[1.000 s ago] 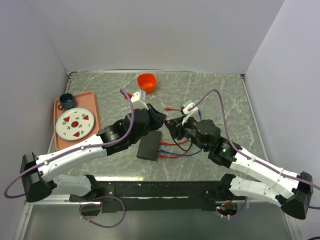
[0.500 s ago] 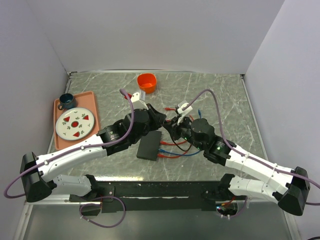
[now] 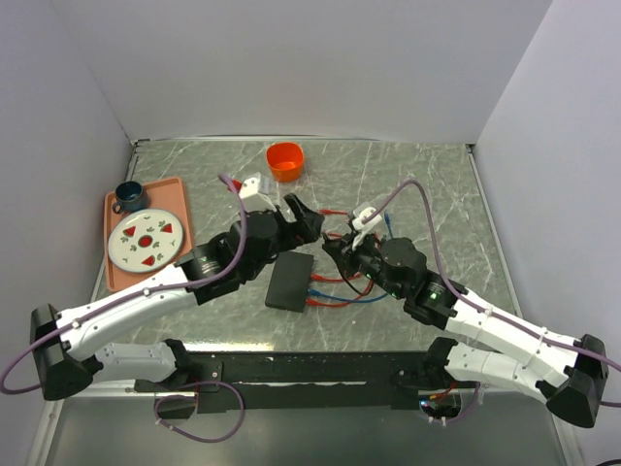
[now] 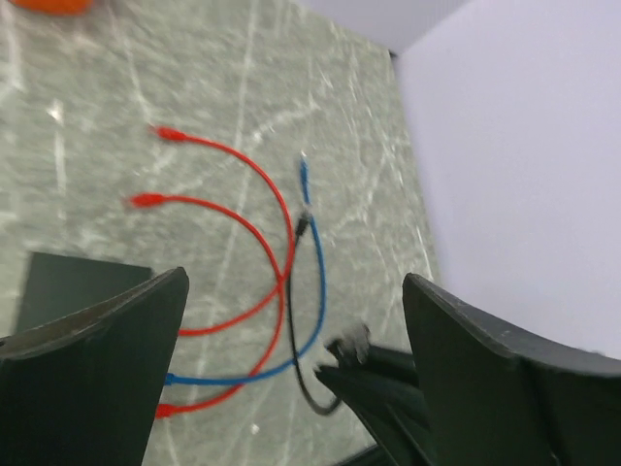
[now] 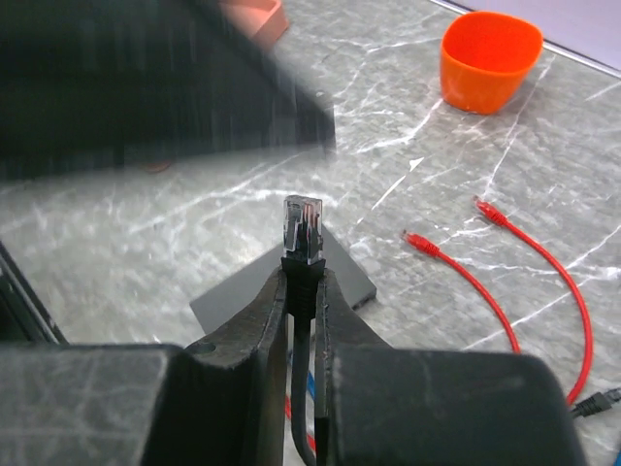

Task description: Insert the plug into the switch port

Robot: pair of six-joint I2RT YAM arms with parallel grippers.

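Left: left gripper (image 3: 303, 217) jaws spread wide, holding nothing, hovering above far end of black box (image 3: 291, 282). Centre: box flat on table (image 3: 437, 184); switch port not discernible. Right: right gripper (image 5: 302, 282) clamped on plug (image 5: 302, 228), near box's far right corner, not inserted.

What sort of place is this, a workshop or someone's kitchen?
Most likely a robotics test cell: a left arm and right arm bolted at a marble-patterned table, plain white walls boxing it in, and mismatched props: network cables, a black box, an orange cup.
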